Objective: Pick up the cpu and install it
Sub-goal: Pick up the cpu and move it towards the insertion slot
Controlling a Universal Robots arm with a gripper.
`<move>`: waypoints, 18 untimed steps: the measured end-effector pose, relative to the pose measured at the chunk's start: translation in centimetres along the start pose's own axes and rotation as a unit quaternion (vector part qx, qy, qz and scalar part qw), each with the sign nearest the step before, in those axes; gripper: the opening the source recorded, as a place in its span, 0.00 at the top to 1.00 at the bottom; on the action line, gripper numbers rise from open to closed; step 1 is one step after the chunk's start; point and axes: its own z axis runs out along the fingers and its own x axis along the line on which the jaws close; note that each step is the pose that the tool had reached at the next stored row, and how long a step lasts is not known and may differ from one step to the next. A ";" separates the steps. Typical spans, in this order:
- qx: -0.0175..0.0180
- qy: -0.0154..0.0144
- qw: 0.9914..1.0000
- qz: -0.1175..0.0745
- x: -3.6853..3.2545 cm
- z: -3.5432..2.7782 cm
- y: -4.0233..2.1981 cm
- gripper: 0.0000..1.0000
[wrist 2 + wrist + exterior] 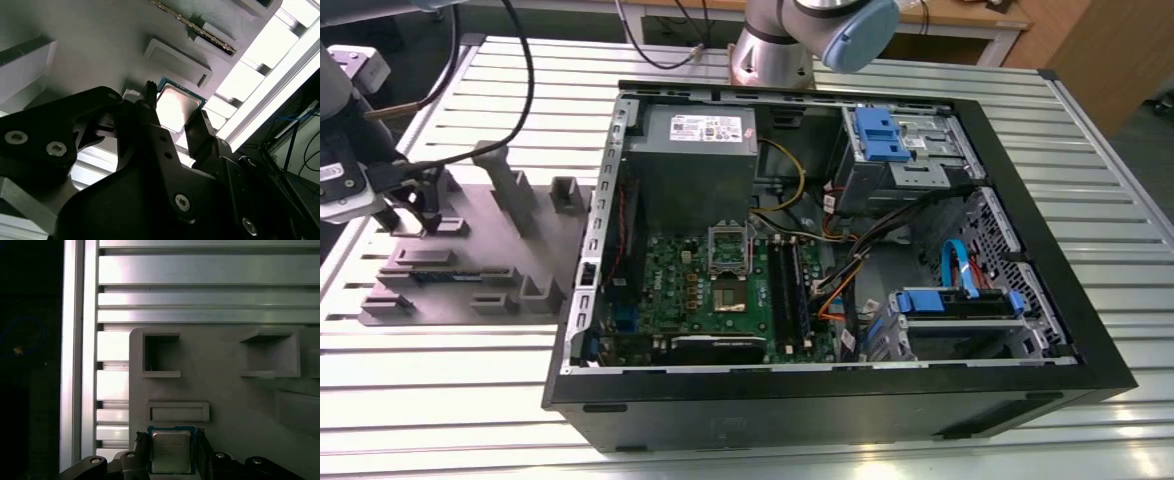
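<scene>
the task is at its pick-up stage, with nothing yet installed. in the exterior view the gripper (416, 222) hangs low over the grey fixture block (480, 255), close to the block's edge at the exterior view's left. the block lies on the slatted metal table (454, 400), beside the open computer case (1107, 370). in the first wrist view the cpu (171, 452) sits between the 2 fingers (141, 449) with its silver-grey top facing up. it is just beside a shallow rectangular recess (178, 412) in the block. the fingers are closed in to the chip's width and appear to touch 2 of its opposite edges, so the grasp looks made. whether the chip is already off the block's surface cannot be told. the second wrist view shows the same hold, the chip framed by both fingertips over the block. inside the case, well apart from the gripper, the socket (730, 292) on the green motherboard (680, 270) shows no silver top, so it seems unfilled. the carry to the case and the seating in the socket are left to do.
</scene>
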 end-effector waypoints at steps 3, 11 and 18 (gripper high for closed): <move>0.000 0.000 1.000 0.000 0.00 -0.20 0.01 0.53; 0.000 0.000 1.000 0.000 0.03 -1.19 0.05 0.53; 0.000 0.000 1.000 0.000 0.05 -2.24 0.10 0.53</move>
